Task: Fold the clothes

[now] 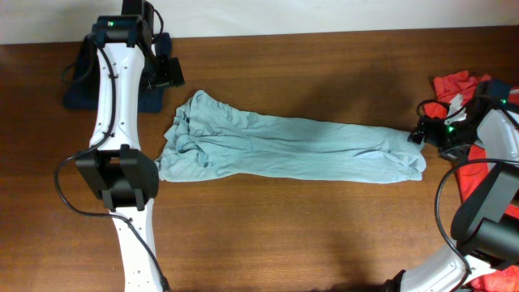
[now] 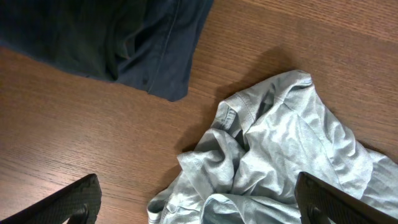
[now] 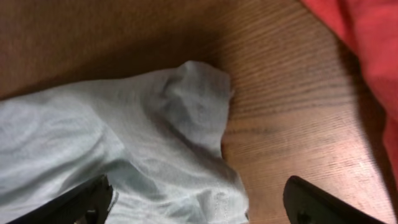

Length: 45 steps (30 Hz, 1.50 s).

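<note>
Robotics lab bench, by the look. Left arm (image 1: 107,97) and right arm (image 1: 499,134), white shells with black joints, stood at a plain wood-grain table (image 1: 324,227). A black cable (image 1: 57,180) looped loose over it. Shirt (image 1: 308,150), navy garment (image 1: 77,89) and red garment (image 1: 454,83) lay about. A pale strip (image 1: 324,16) ran behind.

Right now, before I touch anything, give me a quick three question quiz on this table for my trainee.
1. True or false: the grey-blue T-shirt is folded into a neat square.
2. Which garment lies beneath the left arm? A yellow towel, B navy garment, C white sock.
3. Beside which arm does the red T-shirt lie?
Key: 1 false; 2 B; 3 the right arm.
</note>
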### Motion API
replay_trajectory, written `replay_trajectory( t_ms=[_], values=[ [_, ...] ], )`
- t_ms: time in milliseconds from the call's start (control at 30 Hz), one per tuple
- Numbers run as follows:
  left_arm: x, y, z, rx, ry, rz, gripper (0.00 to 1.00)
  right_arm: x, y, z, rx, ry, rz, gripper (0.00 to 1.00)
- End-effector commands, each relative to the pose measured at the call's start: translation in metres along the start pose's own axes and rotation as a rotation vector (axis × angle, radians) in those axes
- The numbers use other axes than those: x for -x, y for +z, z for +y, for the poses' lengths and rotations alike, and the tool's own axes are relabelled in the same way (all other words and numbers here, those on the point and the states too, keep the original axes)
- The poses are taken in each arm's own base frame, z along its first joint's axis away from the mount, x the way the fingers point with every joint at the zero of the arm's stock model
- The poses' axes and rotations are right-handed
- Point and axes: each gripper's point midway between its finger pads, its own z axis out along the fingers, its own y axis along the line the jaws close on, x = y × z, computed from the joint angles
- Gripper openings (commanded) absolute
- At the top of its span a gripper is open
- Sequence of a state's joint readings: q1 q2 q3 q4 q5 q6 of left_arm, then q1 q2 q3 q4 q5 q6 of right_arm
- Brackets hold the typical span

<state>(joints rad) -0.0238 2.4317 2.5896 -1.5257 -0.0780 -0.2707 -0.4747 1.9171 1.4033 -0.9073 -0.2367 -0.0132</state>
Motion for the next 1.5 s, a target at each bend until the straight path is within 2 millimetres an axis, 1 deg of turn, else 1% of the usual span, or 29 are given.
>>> replay_trajectory(
  t_ms=[0,67,133,233,267,333,400,433,467,500,533,567,667,767,800,833,900,1033,1100,1167,1267,1300,1333,1400,1467],
  values=[
    [0.003,-0.013,-0.001,-0.015,-0.001,-0.029,0.99,-0.010,0.018,0.008,0.000,-0.061,0.036,0.90],
    [0.003,-0.013,-0.001,-0.015,-0.001,-0.030,0.99,-0.011,0.027,0.008,-0.023,-0.085,0.036,0.86],
    [0.003,-0.013,-0.001,-0.015,-0.001,-0.029,0.99,-0.012,0.036,0.005,-0.042,-0.094,0.030,0.86],
    [0.003,-0.013,-0.001,-0.015,-0.001,-0.030,0.99,-0.015,0.045,0.006,-0.024,-0.095,0.026,0.86],
    [0.003,-0.013,-0.001,-0.015,-0.001,-0.030,0.99,-0.020,0.054,0.009,0.005,-0.094,0.033,0.85],
    [0.003,-0.013,-0.001,-0.015,-0.001,-0.029,0.99,-0.025,0.060,0.010,0.012,-0.097,0.042,0.84],
    [0.003,-0.013,-0.001,-0.015,-0.001,-0.030,0.99,-0.032,0.068,0.013,0.014,-0.106,0.056,0.67],
    [0.003,-0.013,-0.001,-0.015,-0.001,-0.030,0.99,-0.035,0.072,0.014,0.011,-0.112,0.058,0.46],
    [0.003,-0.013,-0.001,-0.015,-0.001,-0.030,0.99,-0.036,0.073,0.016,0.012,-0.117,0.059,0.30],
    [0.003,-0.013,-0.001,-0.015,-0.001,-0.029,0.99,-0.035,0.073,0.016,0.012,-0.119,0.058,0.22],
    [0.003,-0.013,-0.001,-0.015,-0.001,-0.029,0.99,-0.033,0.072,0.016,0.012,-0.120,0.052,0.09],
    [0.003,-0.013,-0.001,-0.015,-0.001,-0.029,0.99,-0.031,0.071,0.016,0.011,-0.120,0.046,0.04],
    [0.003,-0.013,-0.001,-0.015,-0.001,-0.030,0.99,-0.015,0.060,0.010,0.004,-0.103,0.014,0.04],
    [0.003,-0.013,-0.001,-0.015,-0.001,-0.029,0.99,0.007,0.039,-0.006,-0.011,-0.063,-0.029,0.04],
    [0.003,-0.013,-0.001,-0.015,-0.001,-0.029,0.99,0.009,0.036,-0.009,-0.013,-0.056,-0.034,0.04],
    [0.003,-0.013,-0.001,-0.015,-0.001,-0.029,0.99,0.016,0.028,-0.017,-0.017,-0.036,-0.050,0.04],
    [0.003,-0.013,-0.001,-0.015,-0.001,-0.030,0.99,0.022,0.020,-0.026,-0.023,-0.012,-0.064,0.04],
    [0.003,-0.013,-0.001,-0.015,-0.001,-0.029,0.99,0.039,-0.003,-0.049,-0.037,0.038,-0.111,0.04],
    [0.003,-0.013,-0.001,-0.015,-0.001,-0.030,0.99,0.045,-0.014,-0.053,-0.040,0.050,-0.123,0.04],
    [0.003,-0.013,-0.001,-0.015,-0.001,-0.030,0.99,0.047,-0.022,-0.051,-0.040,0.050,-0.121,0.04],
    [0.003,-0.013,-0.001,-0.015,-0.001,-0.030,0.99,0.053,-0.042,-0.042,-0.035,0.041,-0.112,0.04],
    [0.003,-0.013,-0.001,-0.015,-0.001,-0.030,0.99,0.056,-0.059,-0.028,-0.029,0.023,-0.104,0.04],
    [0.003,-0.013,-0.001,-0.015,-0.001,-0.029,0.99,0.057,-0.064,-0.024,-0.028,0.015,-0.102,0.04],
    [0.003,-0.013,-0.001,-0.015,-0.001,-0.030,0.99,0.058,-0.081,-0.004,-0.021,-0.016,-0.091,0.04],
    [0.003,-0.013,-0.001,-0.015,-0.001,-0.029,0.99,0.053,-0.097,0.027,-0.008,-0.071,-0.061,0.04]
  ],
)
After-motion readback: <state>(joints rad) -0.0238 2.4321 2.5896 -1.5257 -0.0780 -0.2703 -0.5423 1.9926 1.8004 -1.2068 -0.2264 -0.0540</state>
